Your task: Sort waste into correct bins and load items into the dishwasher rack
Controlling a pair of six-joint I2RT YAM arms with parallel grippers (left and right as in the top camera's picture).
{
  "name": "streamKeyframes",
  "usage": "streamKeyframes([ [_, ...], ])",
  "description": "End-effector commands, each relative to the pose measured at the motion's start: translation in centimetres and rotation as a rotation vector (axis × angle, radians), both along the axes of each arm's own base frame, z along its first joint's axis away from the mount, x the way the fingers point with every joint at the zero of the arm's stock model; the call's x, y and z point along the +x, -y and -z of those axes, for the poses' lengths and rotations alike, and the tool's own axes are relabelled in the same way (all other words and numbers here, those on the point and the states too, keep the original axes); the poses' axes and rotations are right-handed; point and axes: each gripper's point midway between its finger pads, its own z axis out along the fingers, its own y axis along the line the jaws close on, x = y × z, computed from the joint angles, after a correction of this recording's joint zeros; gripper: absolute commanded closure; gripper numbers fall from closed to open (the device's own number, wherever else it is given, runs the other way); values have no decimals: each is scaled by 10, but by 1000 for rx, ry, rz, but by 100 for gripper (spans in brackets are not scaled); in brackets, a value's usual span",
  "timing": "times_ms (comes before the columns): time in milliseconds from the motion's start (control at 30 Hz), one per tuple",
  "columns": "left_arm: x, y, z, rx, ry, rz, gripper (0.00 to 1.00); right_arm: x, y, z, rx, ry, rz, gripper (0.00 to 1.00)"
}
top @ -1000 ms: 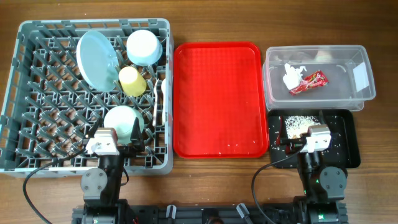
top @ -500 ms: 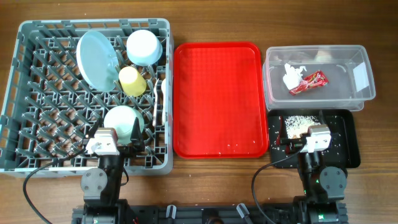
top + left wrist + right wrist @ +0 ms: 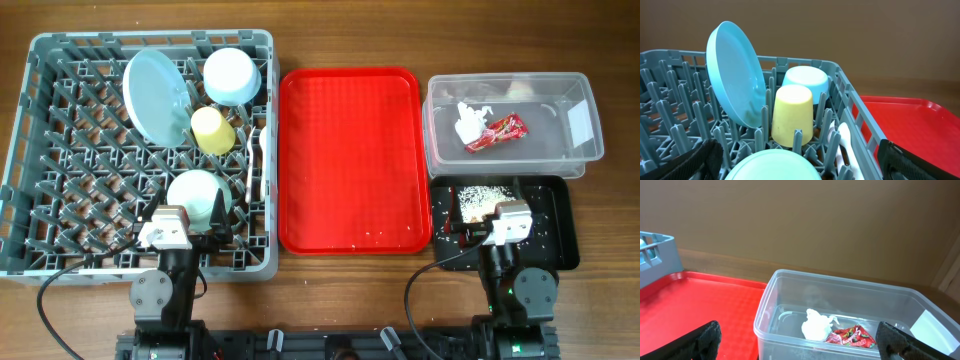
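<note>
The grey dishwasher rack [image 3: 40, 150] holds the pale blue plate [image 3: 155, 95] on edge, a pale bowl [image 3: 232, 75], the yellow cup [image 3: 211, 130], a second bowl [image 3: 196, 192] and white cutlery [image 3: 261, 160]. The clear tub [image 3: 580, 150] holds the white napkin [image 3: 466, 123] and red wrapper [image 3: 495, 133]. The black tray [image 3: 560, 215] holds rice-like scraps [image 3: 480, 198]. My left gripper [image 3: 800, 167] is open and empty over the near bowl [image 3: 772, 167]. My right gripper [image 3: 800, 345] is open and empty in front of the tub [image 3: 770, 315].
A flat red tray [image 3: 350, 160] lies between the rack and the bins, with a few crumbs near its front edge. The wooden table [image 3: 600, 40] shows around everything. Both arm bases sit at the table's front edge.
</note>
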Motion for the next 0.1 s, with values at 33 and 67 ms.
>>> streamKeyframes([
  [33, 0, 0, 1, 17, 1, 2, 0, -1, -4, -2, -11, 10, -21, 0],
  [67, 0, 0, 1, 17, 1, 2, 0, -1, -4, -2, -11, 10, -21, 0],
])
